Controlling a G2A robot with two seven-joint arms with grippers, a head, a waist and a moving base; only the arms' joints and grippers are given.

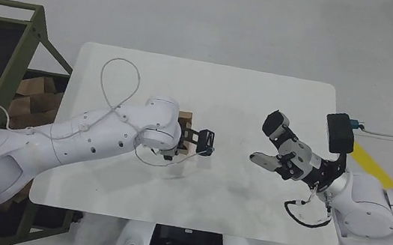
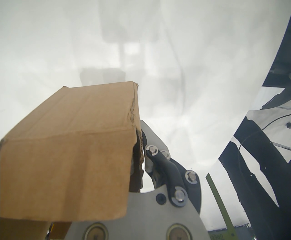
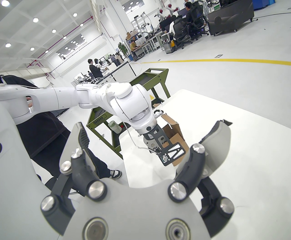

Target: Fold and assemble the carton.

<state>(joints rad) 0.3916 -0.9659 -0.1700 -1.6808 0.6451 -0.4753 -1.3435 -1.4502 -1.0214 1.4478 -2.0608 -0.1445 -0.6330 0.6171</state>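
Carton: brown corrugated cardboard carton (image 2: 68, 147), partly folded, over the middle of the bench and a little towards the robot's left. A flap stands up at its top in the right wrist view. One torn, crumpled edge lies against a finger. Whether its base touches the bench, I cannot tell.
Left gripper: the left gripper (image 1: 205, 140) is at the carton, pointing towards the bench centre. Its fingers (image 2: 149, 133) are drawn in on a carton wall: one presses the torn edge and the other is hidden behind the cardboard.
Right gripper: the right gripper (image 1: 264, 138) is above the robot's right half of the bench, well apart from the carton and facing it. Its fingers (image 3: 81, 138) are spread wide, with nothing between them.
Bench: white bench with rounded corners (image 1: 261, 94), bare around both arms.
Rack: olive-green metal rack (image 1: 39, 32) just beside the bench's left end.
Rack contents: flat brown cardboard pieces (image 1: 33, 99) lie in the lower part of the rack.
Floor: pale grey floor with a yellow painted line (image 1: 372, 166) past the bench's right end.
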